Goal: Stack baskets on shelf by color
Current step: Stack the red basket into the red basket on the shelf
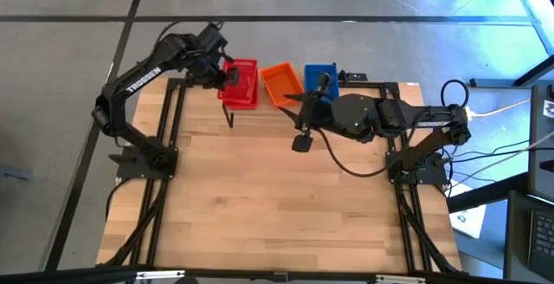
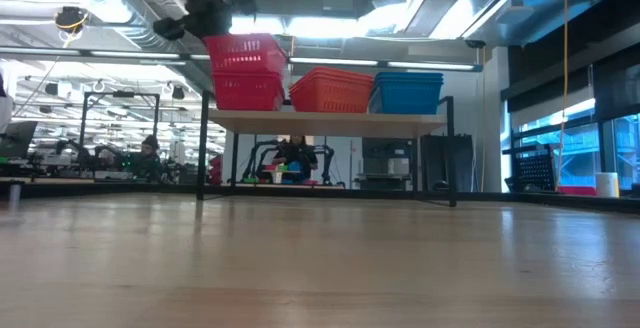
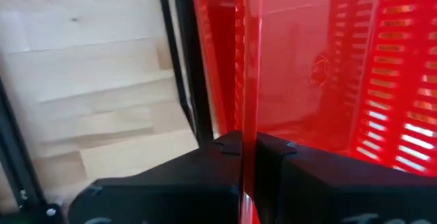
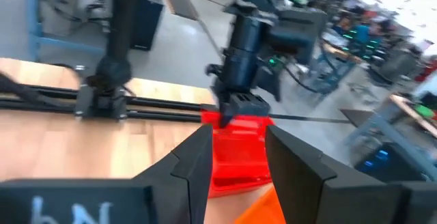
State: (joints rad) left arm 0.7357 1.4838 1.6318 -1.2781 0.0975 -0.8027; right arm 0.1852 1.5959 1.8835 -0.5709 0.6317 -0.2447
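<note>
Gripping the rim of the top red basket (image 1: 240, 80), left gripper (image 1: 227, 74) has its jaws clamped on that thin wall at the shelf's (image 2: 330, 120) left end. In the low view this basket sits tilted on the red stack (image 2: 247, 90), not fully nested. Orange baskets (image 1: 280, 85) sit mid-shelf, blue baskets (image 1: 319, 78) at the right end, all side by side with small gaps. Right gripper (image 1: 302, 140) hangs over the tabletop (image 1: 268, 197) near the shelf, jaws apart, holding nothing.
</note>
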